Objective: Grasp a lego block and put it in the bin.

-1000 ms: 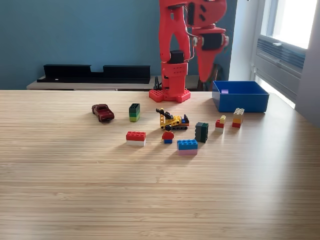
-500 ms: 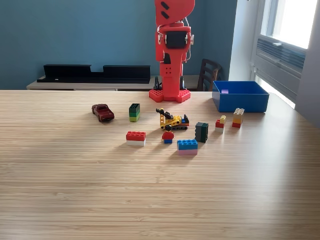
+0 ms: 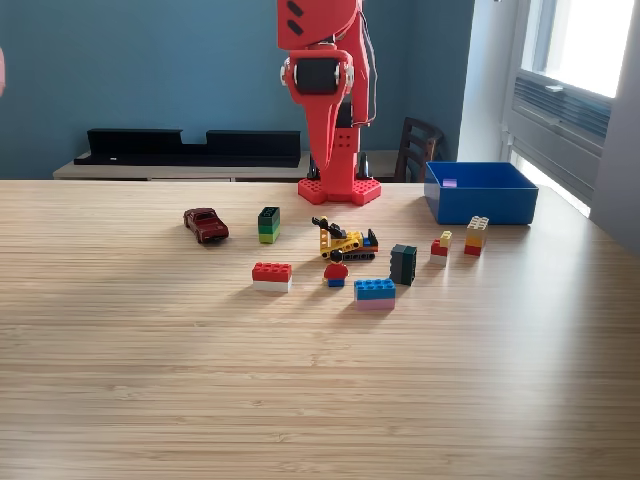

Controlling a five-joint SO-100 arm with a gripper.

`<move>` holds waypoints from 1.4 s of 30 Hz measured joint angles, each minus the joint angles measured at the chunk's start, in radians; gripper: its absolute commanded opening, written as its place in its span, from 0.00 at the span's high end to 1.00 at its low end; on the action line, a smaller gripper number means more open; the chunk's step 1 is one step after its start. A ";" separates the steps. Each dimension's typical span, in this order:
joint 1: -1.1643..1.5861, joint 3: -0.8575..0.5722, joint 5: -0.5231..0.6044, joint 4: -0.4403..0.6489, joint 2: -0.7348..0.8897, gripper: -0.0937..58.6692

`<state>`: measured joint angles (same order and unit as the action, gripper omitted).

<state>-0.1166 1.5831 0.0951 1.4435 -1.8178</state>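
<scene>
Hanging high above my base, gripper pointing down — jaws' state unclear — the blocks lie forward, below, bin off left.

The arm is bright red plastic all over, built of blocky printed shells. A black motor face sits in a rounded housing, with small pale screws at its sides. Two dark slots mark the upper shell. A thin pale cable loops down one side. The base is a flat red plate with round holes.
</scene>
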 measured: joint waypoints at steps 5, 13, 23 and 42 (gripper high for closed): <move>0.034 0.008 -0.044 -0.012 0.000 1.00; 0.115 0.015 -0.143 -0.012 0.000 0.72; 0.196 0.232 -0.126 -0.075 0.000 0.53; 0.155 0.534 -0.172 -0.193 -0.017 0.50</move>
<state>0.0383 2.1169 -0.0767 1.2502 -1.8346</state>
